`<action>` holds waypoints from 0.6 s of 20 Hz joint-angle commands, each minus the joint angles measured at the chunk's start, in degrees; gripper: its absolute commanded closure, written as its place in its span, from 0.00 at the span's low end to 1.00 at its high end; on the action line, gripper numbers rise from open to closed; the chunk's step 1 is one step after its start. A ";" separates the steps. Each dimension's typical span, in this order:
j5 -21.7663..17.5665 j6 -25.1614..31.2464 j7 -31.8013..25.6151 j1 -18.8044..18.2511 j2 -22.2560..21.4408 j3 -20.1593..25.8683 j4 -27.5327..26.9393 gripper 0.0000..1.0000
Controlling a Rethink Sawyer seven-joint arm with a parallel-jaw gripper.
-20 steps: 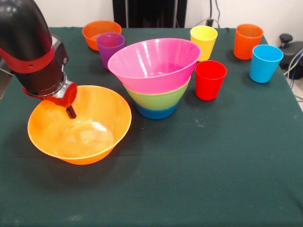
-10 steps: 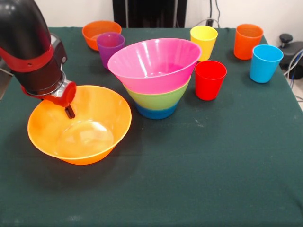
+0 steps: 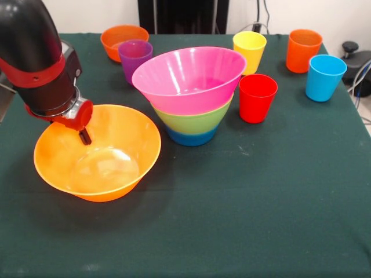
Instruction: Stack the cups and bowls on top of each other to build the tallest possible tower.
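A large orange bowl (image 3: 110,165) sits at the front left of the table. My gripper (image 3: 86,136) reaches down at its far-left rim, with its tip inside the bowl; its state is hidden by the wrist and rim. At the centre stands the tower: a small blue bowl (image 3: 191,138) at the base, a green bowl (image 3: 194,120) in it, and a pink bowl (image 3: 188,78) on top. A small orange bowl (image 3: 119,37) and a purple cup (image 3: 135,58) stand at the back left. The yellow cup (image 3: 250,49), red cup (image 3: 257,98), orange cup (image 3: 304,51) and light blue cup (image 3: 324,78) stand on the right.
The table is covered with a dark green cloth (image 3: 243,202). The robot's black pedestal (image 3: 182,16) stands at the far edge. Black gear and cables (image 3: 355,58) lie off the right edge.
The arm has shifted very slightly up and to the left at the orange bowl's rim. The bowls and cups have not moved.
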 commanded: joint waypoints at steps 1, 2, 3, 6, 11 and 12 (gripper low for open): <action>-3.84 -1.23 -11.52 2.29 -0.94 3.28 1.65 1.00; -3.99 -1.12 -11.57 2.40 -0.93 3.18 1.52 1.00; -4.13 -1.01 -11.62 2.51 -0.93 3.09 1.40 1.00; -4.14 -0.33 -11.86 2.79 -0.73 2.90 0.88 1.00; -3.83 -2.46 -12.07 2.09 -0.59 3.90 1.68 1.00; -3.87 -2.04 -12.24 2.00 -0.68 3.95 1.59 1.00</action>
